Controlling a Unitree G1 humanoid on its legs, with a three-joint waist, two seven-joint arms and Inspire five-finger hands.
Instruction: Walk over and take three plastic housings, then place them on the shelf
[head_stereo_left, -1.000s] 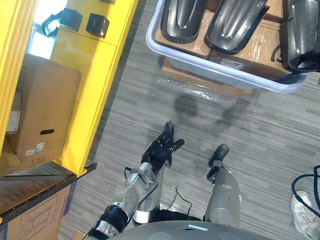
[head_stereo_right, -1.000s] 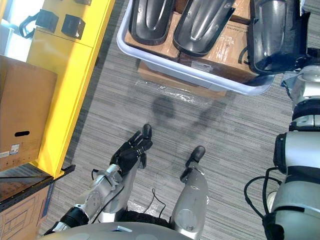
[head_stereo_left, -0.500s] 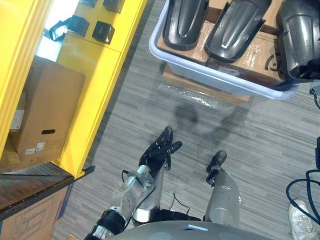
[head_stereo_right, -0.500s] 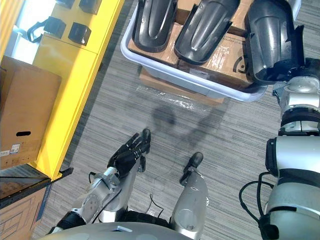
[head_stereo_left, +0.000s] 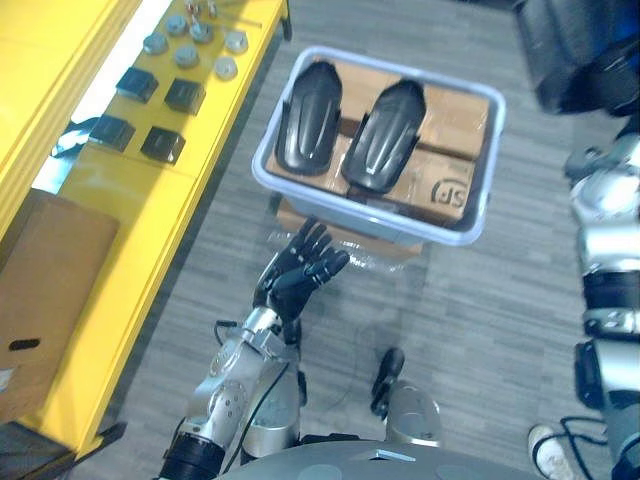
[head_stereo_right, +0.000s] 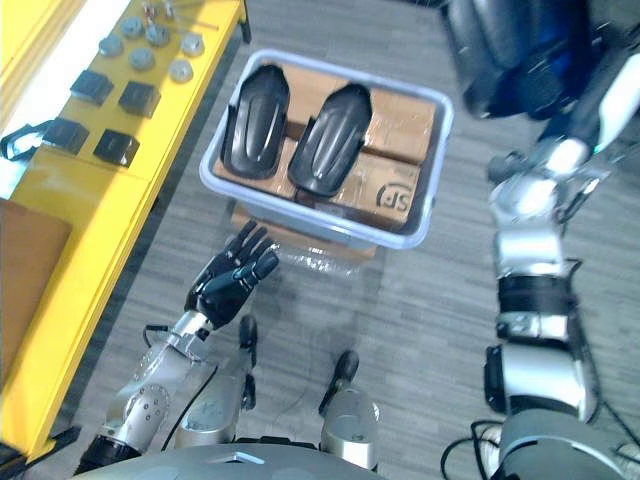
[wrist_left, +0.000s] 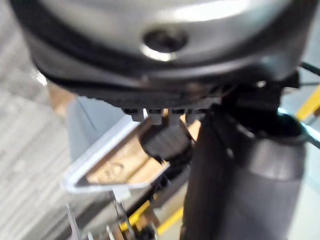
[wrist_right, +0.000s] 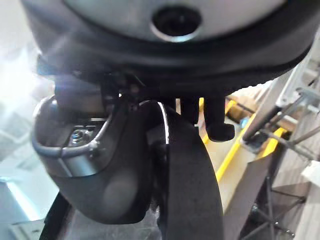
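In the left eye view the left hand (head_stereo_left: 298, 272) hangs with fingers spread and empty just short of the near wall of the grey bin (head_stereo_left: 492, 160). Two dark plastic housings (head_stereo_left: 308, 117) lie side by side in it on cardboard boxes (head_stereo_left: 445, 180), straight ahead of that hand. Their long axes run away from the robot, leaning a little to its right. The near one for this hand is the left of the pair, and the bin's wall stands between it and the fingers, so the reach likely has to go over the rim. The yellow shelf (head_stereo_left: 110, 260) runs along the robot's left, carrying small black blocks (head_stereo_left: 162, 146) and round metal parts (head_stereo_left: 187, 55). In the right eye view a third housing (head_stereo_right: 500, 50) shows as a blurred dark shape at the end of the right arm, raised clear of the bin and well apart from the shelf. The left wrist view shows the bin's pale rim and cardboard just past straight fingers (wrist_left: 161, 118). In the right wrist view the third housing sits hard against the right hand (wrist_right: 165, 60); how its fingers close on it I cannot tell.
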